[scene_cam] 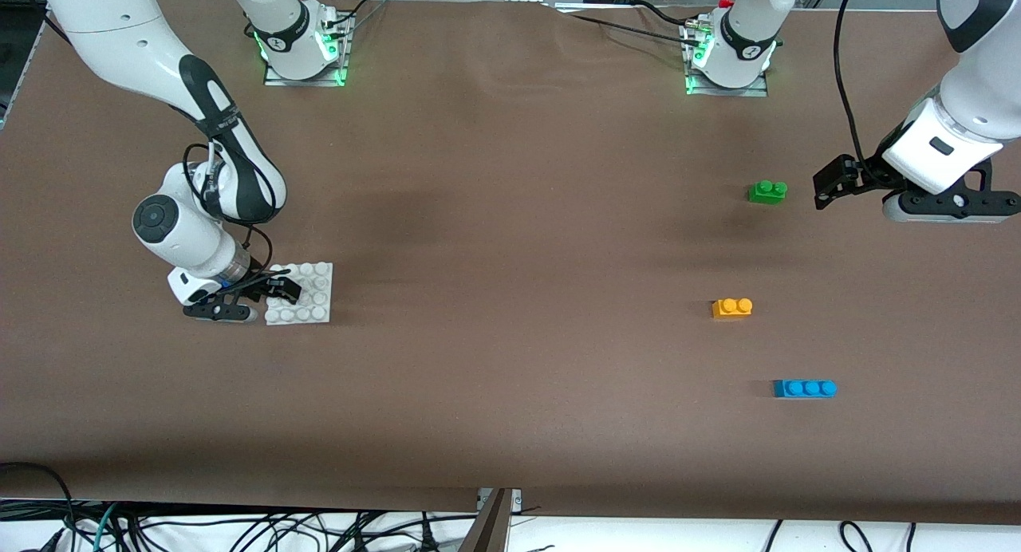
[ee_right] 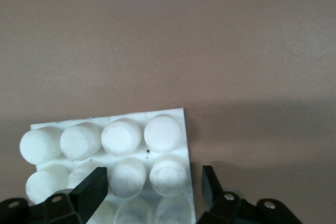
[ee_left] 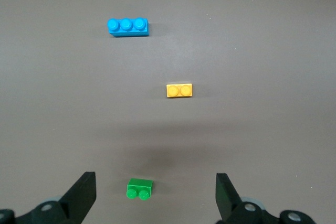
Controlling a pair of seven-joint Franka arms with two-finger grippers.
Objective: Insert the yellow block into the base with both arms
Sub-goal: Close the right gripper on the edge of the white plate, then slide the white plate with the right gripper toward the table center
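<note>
The yellow block [scene_cam: 731, 307] [ee_left: 179, 90] lies alone on the brown table toward the left arm's end, studs up. The white studded base [scene_cam: 315, 297] [ee_right: 185, 129] lies flat toward the right arm's end. My right gripper [scene_cam: 281, 287] [ee_right: 155, 174] is down on the base and closing on it, with one finger among the studs, the other at its outer edge and two stud columns between them. My left gripper [scene_cam: 821, 187] [ee_left: 156, 182] hangs open and empty over the table beside the green brick, well away from the yellow block.
A green two-stud brick [scene_cam: 767, 191] [ee_left: 140, 188] lies farther from the front camera than the yellow block. A blue three-stud brick [scene_cam: 804, 388] [ee_left: 128, 26] lies nearer to it. Bare brown table stretches between the base and the bricks.
</note>
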